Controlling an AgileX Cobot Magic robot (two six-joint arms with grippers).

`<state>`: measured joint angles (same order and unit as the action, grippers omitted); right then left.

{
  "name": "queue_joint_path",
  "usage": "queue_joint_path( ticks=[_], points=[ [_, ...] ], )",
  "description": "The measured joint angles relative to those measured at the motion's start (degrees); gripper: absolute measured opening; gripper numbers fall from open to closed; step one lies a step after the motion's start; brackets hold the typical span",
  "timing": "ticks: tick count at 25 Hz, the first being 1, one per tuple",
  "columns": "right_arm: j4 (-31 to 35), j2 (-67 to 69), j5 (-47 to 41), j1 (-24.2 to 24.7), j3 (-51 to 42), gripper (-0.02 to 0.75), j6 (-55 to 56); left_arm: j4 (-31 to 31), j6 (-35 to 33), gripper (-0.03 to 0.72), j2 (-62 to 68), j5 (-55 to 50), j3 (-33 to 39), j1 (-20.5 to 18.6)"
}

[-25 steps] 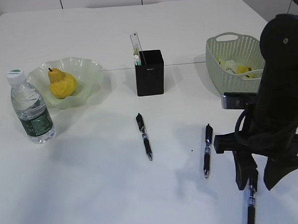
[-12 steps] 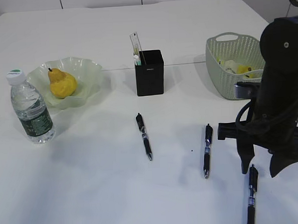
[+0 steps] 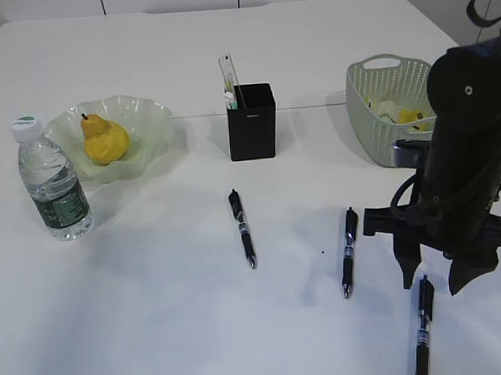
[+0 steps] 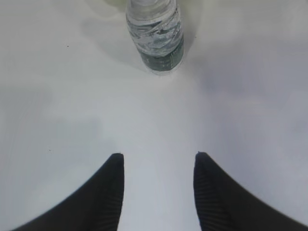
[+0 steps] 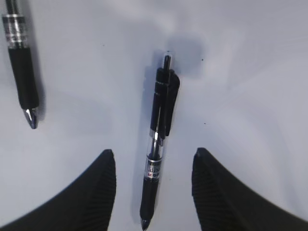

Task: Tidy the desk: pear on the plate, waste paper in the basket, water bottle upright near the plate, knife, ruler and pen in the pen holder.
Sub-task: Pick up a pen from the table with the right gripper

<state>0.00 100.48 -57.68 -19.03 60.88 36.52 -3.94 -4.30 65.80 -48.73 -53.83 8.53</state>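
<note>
Three black pens lie on the white table: one at the centre (image 3: 242, 227), one right of it (image 3: 348, 251) and one at the front right (image 3: 423, 326). My right gripper (image 3: 436, 285) is open and hovers above the front right pen, which lies between its fingers in the right wrist view (image 5: 159, 139). The pear (image 3: 104, 139) sits on the green plate (image 3: 150, 117). The water bottle (image 3: 52, 181) stands upright beside the plate. The black pen holder (image 3: 251, 122) holds a ruler (image 3: 228, 74). My left gripper (image 4: 158, 159) is open and empty, short of the bottle (image 4: 155, 33).
A pale green basket (image 3: 373, 114) with yellow and white waste paper (image 3: 398, 112) stands at the back right. A second pen's tip shows at the left of the right wrist view (image 5: 21, 72). The knife cannot be made out.
My right gripper has shifted a little sideways above the front right pen. That pen stays flat on the table. Nothing else has moved.
</note>
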Motion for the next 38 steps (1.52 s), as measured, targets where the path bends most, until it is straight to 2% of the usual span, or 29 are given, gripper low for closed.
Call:
queue_joint_path(
  ticks=[8,17,24,31,38],
  points=[
    [0.00,4.48,0.48,0.00,0.00,0.407,0.09,0.11,0.00,0.330,0.00,-0.12,0.00,0.00],
    [-0.57,4.71,0.62,0.00,0.00,0.406,0.22,0.11,0.00,0.330,0.00,-0.12,0.00,0.00],
    [-0.70,4.75,2.17,0.00,0.00,0.406,4.50,0.18,0.00,0.330,0.00,-0.12,0.00,0.00],
    [1.08,4.75,4.19,0.00,0.00,0.405,4.74,0.18,0.00,0.330,0.00,-0.12,0.00,0.00],
    [0.00,4.75,3.79,0.00,0.00,0.305,4.86,0.18,0.00,0.330,0.00,-0.12,0.00,0.00]
  ],
)
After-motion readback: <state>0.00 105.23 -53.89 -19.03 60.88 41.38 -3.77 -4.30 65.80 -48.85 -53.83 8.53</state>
